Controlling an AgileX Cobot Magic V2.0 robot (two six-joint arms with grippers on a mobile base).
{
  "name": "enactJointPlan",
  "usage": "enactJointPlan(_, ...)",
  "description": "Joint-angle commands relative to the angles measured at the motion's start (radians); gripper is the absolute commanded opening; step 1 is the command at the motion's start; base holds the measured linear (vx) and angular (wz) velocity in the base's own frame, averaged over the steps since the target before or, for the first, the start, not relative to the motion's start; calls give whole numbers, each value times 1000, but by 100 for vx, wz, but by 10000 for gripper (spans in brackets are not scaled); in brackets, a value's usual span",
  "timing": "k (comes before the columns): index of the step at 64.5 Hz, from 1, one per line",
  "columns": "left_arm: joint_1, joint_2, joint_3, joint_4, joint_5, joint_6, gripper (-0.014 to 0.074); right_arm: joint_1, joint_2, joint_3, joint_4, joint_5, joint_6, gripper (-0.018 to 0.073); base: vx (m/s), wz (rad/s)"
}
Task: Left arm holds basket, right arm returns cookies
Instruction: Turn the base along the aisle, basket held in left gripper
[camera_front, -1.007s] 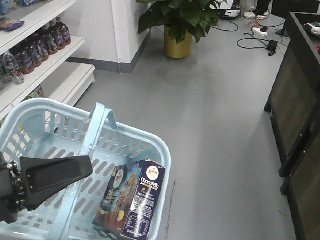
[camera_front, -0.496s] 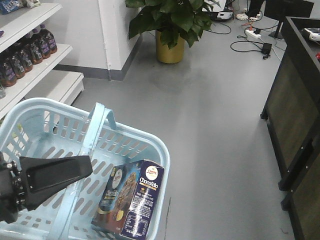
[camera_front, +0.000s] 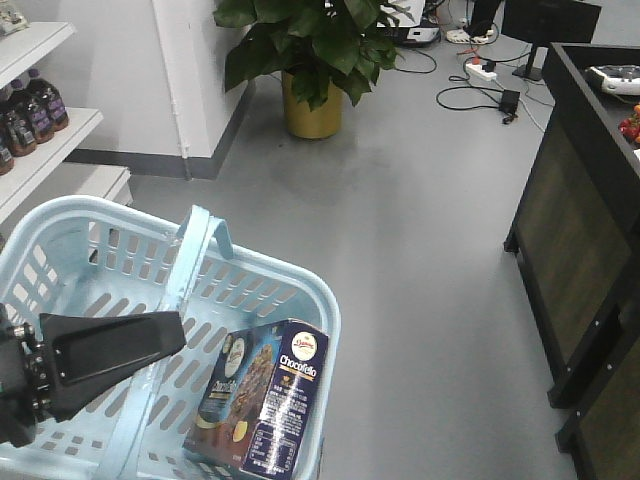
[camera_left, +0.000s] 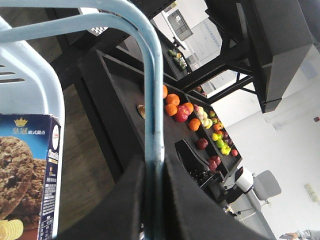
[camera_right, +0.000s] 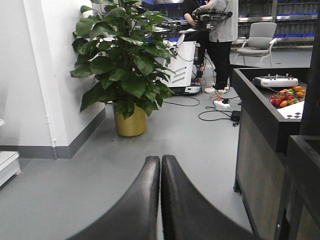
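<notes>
The front camera sat high, looking down and ahead. The basket (camera_front: 318, 292) filled its lower left corner close below, and gray floor (camera_front: 400, 250) ran away to a potted plant (camera_front: 300, 40) and a dark counter (camera_front: 570, 230) on the right. The left wrist camera sat very close under the basket's handle (camera_left: 152, 100), looking up along it out of the left gripper (camera_left: 152, 172) toward a fruit display (camera_left: 200, 125). The cookie box (camera_left: 25, 170) at its left edge also appeared in the front view. The right wrist camera sat low, facing level past the right gripper (camera_right: 160, 165). It shared the plant, counter and floor with the front view.
</notes>
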Motion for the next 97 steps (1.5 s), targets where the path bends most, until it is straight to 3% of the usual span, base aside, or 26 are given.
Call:
enactJointPlan(1, -4, -14, -31, -121, 27, 16, -7, -5, -10, 21, -11, -77, -9, -3, 25, -14)
enactJointPlan(97, -4, -14, -31, -121, 26, 16, -7, -5, -10, 21, -11, -77, -9, -3, 24, -5)
